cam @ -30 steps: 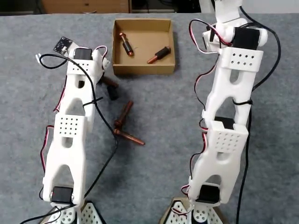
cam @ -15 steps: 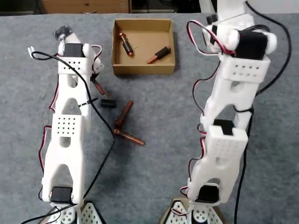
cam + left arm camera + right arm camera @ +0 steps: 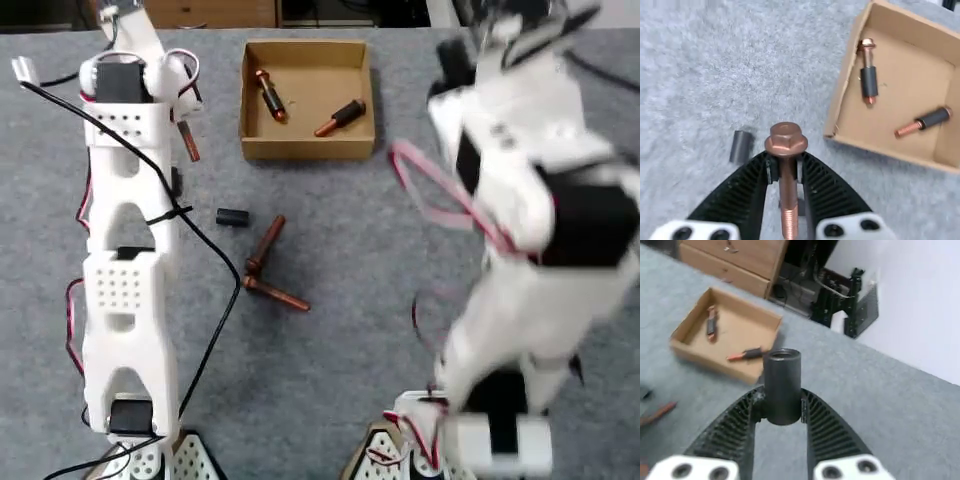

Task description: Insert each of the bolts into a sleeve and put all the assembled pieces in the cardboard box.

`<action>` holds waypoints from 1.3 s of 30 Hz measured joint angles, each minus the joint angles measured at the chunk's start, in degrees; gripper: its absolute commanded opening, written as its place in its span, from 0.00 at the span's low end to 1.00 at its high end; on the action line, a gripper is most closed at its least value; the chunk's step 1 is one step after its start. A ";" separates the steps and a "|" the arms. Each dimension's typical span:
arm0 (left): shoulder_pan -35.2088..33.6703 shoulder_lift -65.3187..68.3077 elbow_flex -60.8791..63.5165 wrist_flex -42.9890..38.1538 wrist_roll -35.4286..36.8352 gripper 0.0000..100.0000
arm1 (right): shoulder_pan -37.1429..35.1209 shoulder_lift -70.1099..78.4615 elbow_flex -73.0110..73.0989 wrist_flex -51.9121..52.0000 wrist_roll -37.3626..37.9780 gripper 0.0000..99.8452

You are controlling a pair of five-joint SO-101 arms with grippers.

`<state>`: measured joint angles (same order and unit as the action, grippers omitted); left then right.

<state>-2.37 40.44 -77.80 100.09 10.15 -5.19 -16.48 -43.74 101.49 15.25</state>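
My left gripper (image 3: 785, 162) had its jaws pinched on the shank of a copper flanged hex bolt (image 3: 785, 141). The hexagonal head stood clear above the fingertips and the threaded end ran back between the black ribbed fingers (image 3: 747, 187). My right gripper (image 3: 782, 407) had its jaws clamped on the lower part of a black sleeve (image 3: 782, 382), held upright with its open bore at the free end. Beyond the left jaws, a second loose black sleeve (image 3: 741, 146) lay on its side on the grey carpeted table (image 3: 700, 75), apart from the bolt I held. The cardboard box (image 3: 839, 105) sat open nearby at the far side of the table. Inside it lay two assembled pieces, each a copper bolt through a black sleeve. One (image 3: 869, 80) lay close to the wall nearest my left arm, and the other (image 3: 925, 121) lay at a slant toward the opposite side, the two well apart. In the high view, my held bolt hung just off the box's left wall, and the loose sleeve lay nearer the arm bases than the box did. Nearer still, two loose copper bolts, one (image 3: 266, 243) and the other (image 3: 278, 294), lay on the table in a V with their heads almost meeting. From my right wrist, a wooden drawer unit (image 3: 740, 260) stood beyond the box.
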 measured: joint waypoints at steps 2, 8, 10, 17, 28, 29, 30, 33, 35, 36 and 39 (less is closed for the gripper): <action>-0.44 -7.30 7.47 0.00 -0.88 0.02 | -2.37 -7.65 9.05 0.00 1.05 0.00; -2.55 -31.65 32.00 0.00 -1.32 0.02 | -7.03 -26.90 31.82 0.00 1.49 0.00; -2.73 -40.09 39.38 0.00 -1.41 0.02 | -8.35 -32.09 38.24 0.00 1.49 0.00; -2.73 -65.76 57.32 0.09 -9.67 0.02 | -11.87 -48.44 50.99 0.00 -2.29 0.00; -2.73 -93.27 78.95 -13.89 -17.67 0.02 | -22.95 -64.09 75.78 -15.38 -23.03 0.00; -2.81 -95.91 81.14 -16.18 -17.67 0.02 | -24.18 -66.02 79.21 -18.55 -23.74 0.00; -2.81 -98.29 83.34 -18.55 -17.67 0.02 | -25.32 -67.87 82.46 -21.71 -24.09 0.00; -2.81 -105.32 90.73 -24.88 -17.67 0.02 | -28.92 -74.02 92.48 -31.38 -24.44 0.00; -2.81 -109.45 95.74 -28.84 -17.67 0.02 | -30.59 -78.24 99.16 -36.75 -23.91 0.00; -2.81 -111.30 98.02 -30.51 -17.67 0.02 | -31.30 -80.09 102.51 -39.03 -22.77 0.00; -2.81 -115.78 104.70 -36.13 -17.67 0.02 | -31.56 -86.15 111.74 -44.84 -19.52 0.00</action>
<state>-5.19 -75.34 26.90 63.96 -7.52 -36.75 -102.64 68.00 56.66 -4.26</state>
